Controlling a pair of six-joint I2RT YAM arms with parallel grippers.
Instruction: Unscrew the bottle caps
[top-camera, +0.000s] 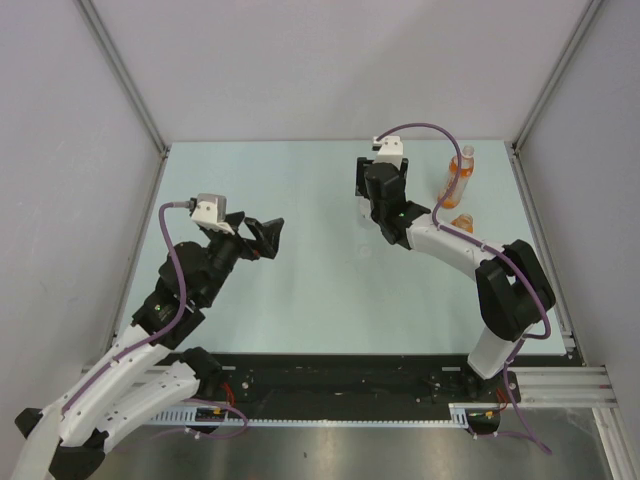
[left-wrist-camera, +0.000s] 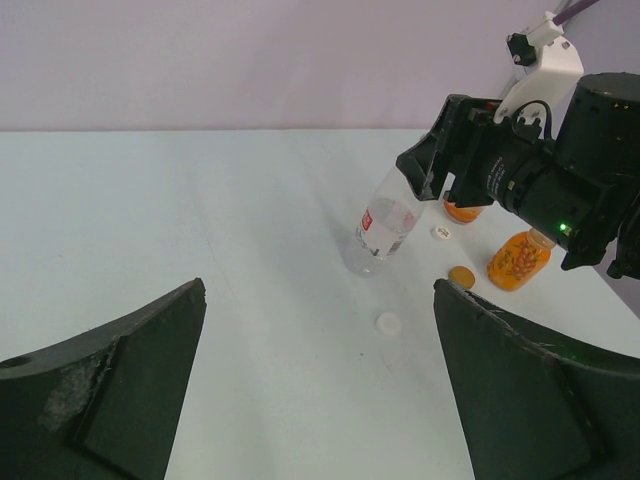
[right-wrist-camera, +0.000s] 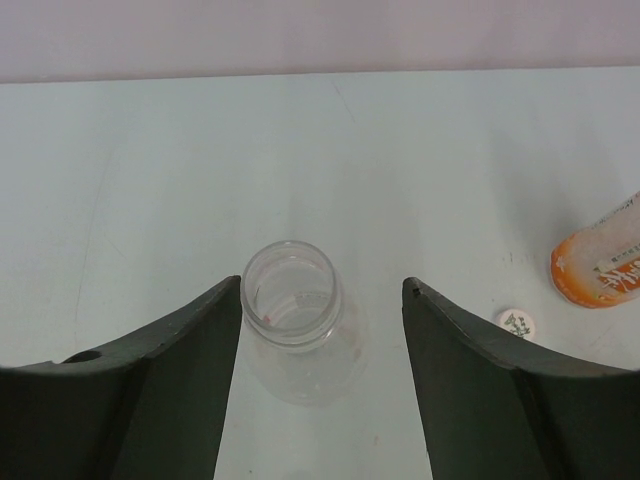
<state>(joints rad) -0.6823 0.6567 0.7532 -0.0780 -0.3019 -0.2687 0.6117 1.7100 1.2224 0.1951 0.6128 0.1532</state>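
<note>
A clear bottle stands capless between the fingers of my right gripper, which is open. The left finger is against the rim and the right finger stands well apart. In the left wrist view this clear bottle looks tilted under the right gripper. On the table lie a white cap, an orange cap and a small printed whitish cap. The taller orange bottle and a short orange bottle stand to the right. My left gripper hovers open and empty, left of centre.
Grey walls enclose the pale table on three sides, with metal posts at the back corners. The right arm curves along the table's right side, close to the orange bottles. A black rail runs along the near edge.
</note>
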